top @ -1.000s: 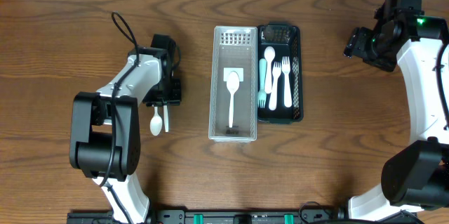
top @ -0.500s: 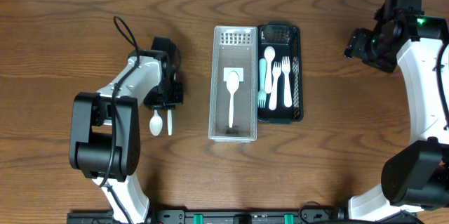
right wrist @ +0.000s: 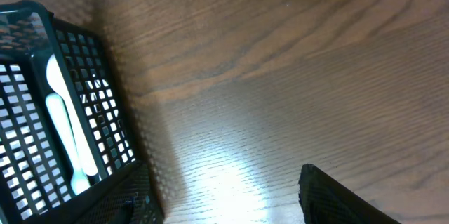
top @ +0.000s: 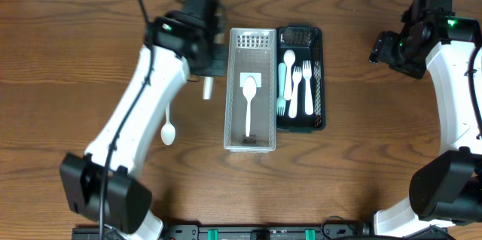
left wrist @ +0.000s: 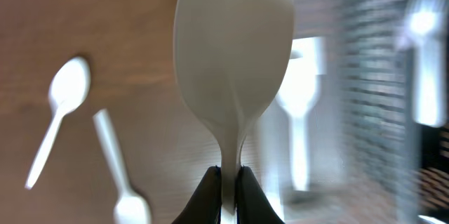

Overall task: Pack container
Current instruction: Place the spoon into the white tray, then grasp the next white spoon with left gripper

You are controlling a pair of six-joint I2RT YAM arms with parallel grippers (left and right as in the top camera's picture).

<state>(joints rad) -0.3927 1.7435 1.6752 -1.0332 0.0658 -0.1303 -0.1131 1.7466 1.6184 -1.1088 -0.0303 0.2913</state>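
My left gripper (top: pixel 205 71) is shut on a white spoon (left wrist: pixel 234 48), pinched by its neck between the black fingers (left wrist: pixel 208 197), bowl pointing away. In the overhead view the spoon (top: pixel 206 88) hangs just left of the clear container (top: pixel 232 82), above the wood. The container holds one white spoon (top: pixel 249 101). Another white spoon (top: pixel 167 129) lies on the table to the left. The black basket (top: pixel 322 82) right of the container holds white forks and spoons. My right gripper (top: pixel 385 47) is open and empty at the far right.
The right wrist view shows the black basket's corner (right wrist: pixel 105 97) at the left and bare wood between the open fingers. The left wrist view is blurred, with white utensils (left wrist: pixel 64 108) on the wood below.
My left gripper has lifted a white spoon off the table and swung up and right, from beside the loose utensils to the container's left edge. The right arm has not moved.
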